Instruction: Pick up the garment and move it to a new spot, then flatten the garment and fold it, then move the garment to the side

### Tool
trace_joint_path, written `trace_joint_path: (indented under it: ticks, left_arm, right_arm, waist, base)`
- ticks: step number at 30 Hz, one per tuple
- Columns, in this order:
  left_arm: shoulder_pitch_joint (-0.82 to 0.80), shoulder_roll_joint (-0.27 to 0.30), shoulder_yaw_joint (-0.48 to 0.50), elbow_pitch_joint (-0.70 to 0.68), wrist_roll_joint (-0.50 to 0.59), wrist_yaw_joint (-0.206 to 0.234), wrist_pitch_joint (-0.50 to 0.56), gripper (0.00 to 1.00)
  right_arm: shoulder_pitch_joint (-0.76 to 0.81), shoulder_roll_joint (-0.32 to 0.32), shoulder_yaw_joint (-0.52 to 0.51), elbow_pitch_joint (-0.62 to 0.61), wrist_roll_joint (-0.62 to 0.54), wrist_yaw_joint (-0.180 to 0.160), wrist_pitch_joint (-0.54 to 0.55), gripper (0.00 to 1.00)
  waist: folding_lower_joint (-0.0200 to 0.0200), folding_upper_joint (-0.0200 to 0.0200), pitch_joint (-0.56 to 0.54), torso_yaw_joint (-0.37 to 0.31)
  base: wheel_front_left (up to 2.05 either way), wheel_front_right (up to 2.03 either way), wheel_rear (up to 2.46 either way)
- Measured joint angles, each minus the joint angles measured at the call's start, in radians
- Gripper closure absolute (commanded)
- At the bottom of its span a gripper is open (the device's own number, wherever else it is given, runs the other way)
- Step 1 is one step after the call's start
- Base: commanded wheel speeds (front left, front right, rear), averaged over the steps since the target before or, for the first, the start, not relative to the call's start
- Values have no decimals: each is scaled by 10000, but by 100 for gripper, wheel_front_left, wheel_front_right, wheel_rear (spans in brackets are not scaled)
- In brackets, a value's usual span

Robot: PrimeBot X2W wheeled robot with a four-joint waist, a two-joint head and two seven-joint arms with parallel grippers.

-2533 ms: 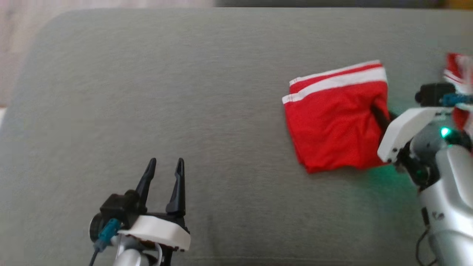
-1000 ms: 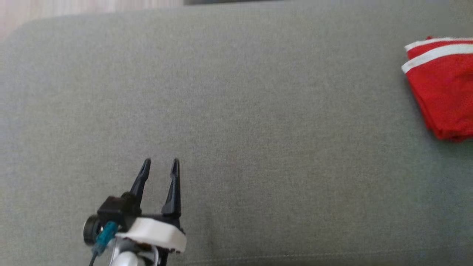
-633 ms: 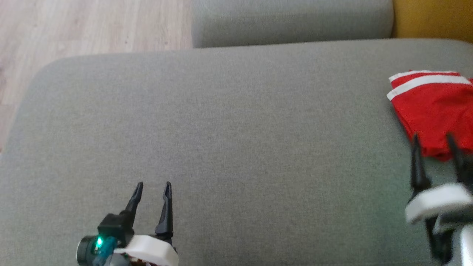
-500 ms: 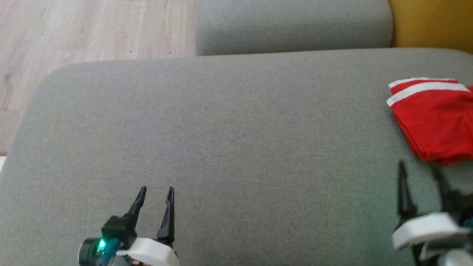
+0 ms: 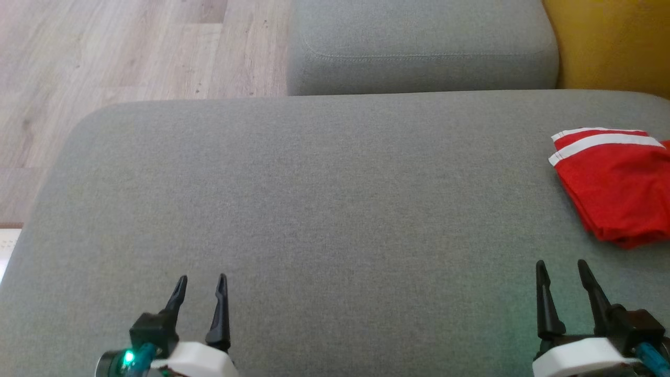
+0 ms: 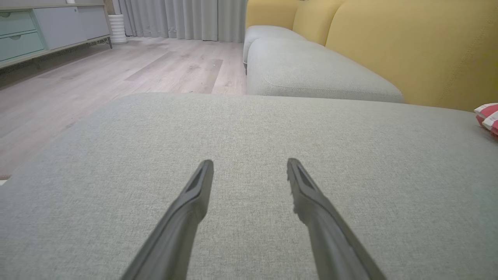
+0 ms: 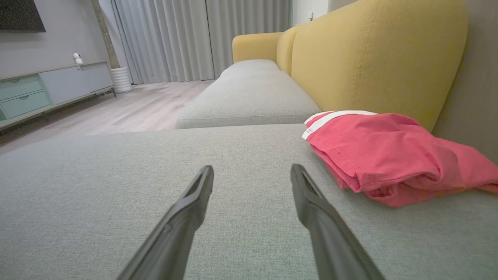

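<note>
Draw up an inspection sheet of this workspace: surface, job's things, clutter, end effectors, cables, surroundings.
Surface: grey cushion, smooth fabric, no wrinkles seen.
Job's things: red garment with white stripes, folded, lying at the cushion's right side near the yellow backrest.
Clutter: nothing seen.
End effectors: left end effector open and empty; right end effector open and empty, clear of the garment.
Cables: teal cable at the right end effector's base, not snagged on anything visible.
Surroundings: wood floor, second grey cushion, curtains, cabinet.
</note>
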Motion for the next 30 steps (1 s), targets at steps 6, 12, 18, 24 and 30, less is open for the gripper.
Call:
trace_joint_path:
  ticks: [6,12,18,24,30]
  left_arm:
    - [173,-6,-13,424,-12,123,31,100]
    - [527,-8,-2,863,-439,88,142,100]
    - [488,-8,50,846,-1135,27,320,100]
    - [457,-8,215,805,-1827,-48,487,100]
    - [358,-8,332,780,-2525,-211,658,100]
  right_arm:
    - [41,4,48,334,21,0,17,100]
    - [216,10,56,815,430,0,127,100]
    - [201,10,54,786,1158,0,334,100]
    - [182,10,48,763,1894,0,477,100]
    - [167,10,33,713,2633,0,637,100]
  waist:
    - [0,0,0,-43]
    - [0,0,15,-69]
    - [0,0,39,-103]
    - [0,0,62,-137]
    - [0,0,86,-171]
  base:
    - [0,0,0]
    - [0,0,0]
    - [0,0,0]
    - [0,0,0]
    - [0,0,0]
